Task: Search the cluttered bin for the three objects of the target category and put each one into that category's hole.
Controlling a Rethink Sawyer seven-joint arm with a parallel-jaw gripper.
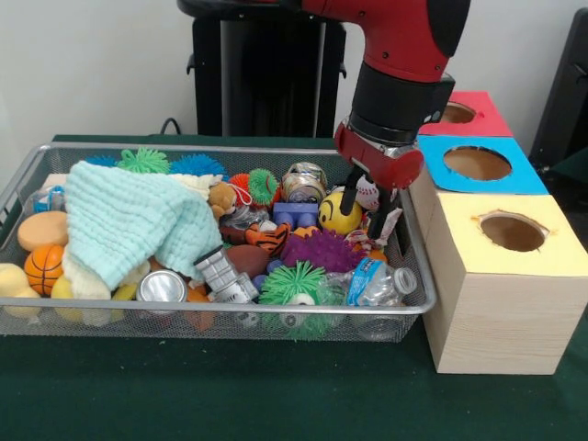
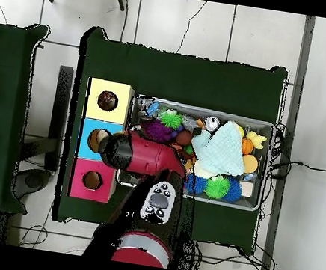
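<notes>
A wire mesh bin [image 1: 28, 175] holds a heap of toys. My gripper [image 1: 366, 216] hangs over its right end, close above the clutter, with a small white baseball [image 1: 367, 192] right at it. The ball is not held. Beside it lie a yellow smiley ball [image 1: 336, 215], a purple spiky ball [image 1: 322, 249] and a crushed plastic bottle [image 1: 381, 285]. Three boxes with round holes stand right of the bin: yellow [image 1: 501, 276], blue [image 1: 528, 179], red [image 1: 487, 115]. In the overhead view the arm [image 2: 144, 157] covers the gripper.
A pale green cloth [image 1: 129, 216] drapes over the bin's left half. Around it lie a small basketball [image 1: 43, 266], a tin can [image 1: 163, 287], a green spiky ball [image 1: 292, 280] and a blue brick [image 1: 296, 214]. Green cloth covers the table [image 1: 230, 386].
</notes>
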